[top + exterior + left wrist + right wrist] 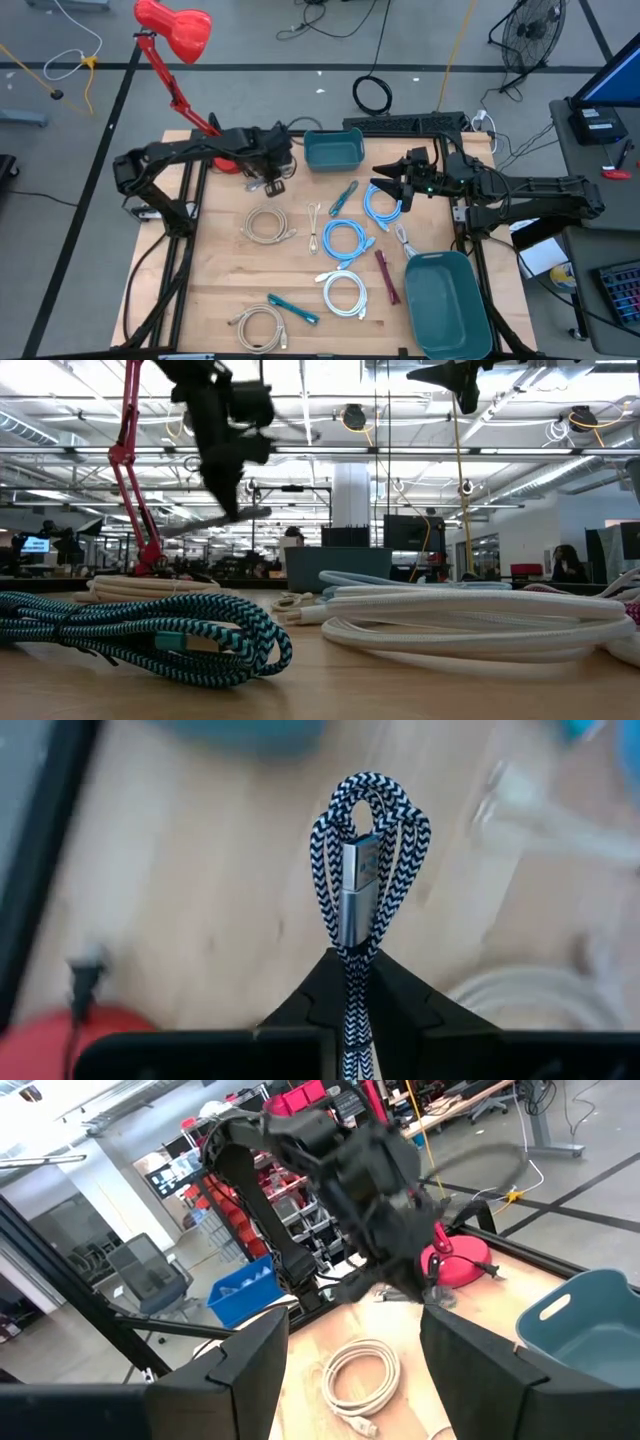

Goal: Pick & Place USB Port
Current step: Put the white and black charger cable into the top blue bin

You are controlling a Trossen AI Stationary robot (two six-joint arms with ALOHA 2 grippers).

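At the upper left of the high view stands a red desk lamp (178, 28), its base on the wooden table (215, 290). Just to the right of the base, the left gripper (268, 183) hangs above the table. In the left wrist view its jaws are closed on a black-and-white braided USB cable (366, 870), folded in a loop, with the silver plug in the middle of the loop. Below this gripper in the high view lies a beige coiled cable (266, 225), and another beige coil (258, 327) is at the lower left of the table beside a teal cable (293, 308). At the top centre sits a small teal bin (334, 150). In the middle lie two blue coiled cables (345, 240) and a white coil (343, 294). More to the right, the right gripper (386, 179) hovers over the blue coil near the centre, with its jaws partly open and holding nothing. At the lower right stands a larger teal bin (448, 305).
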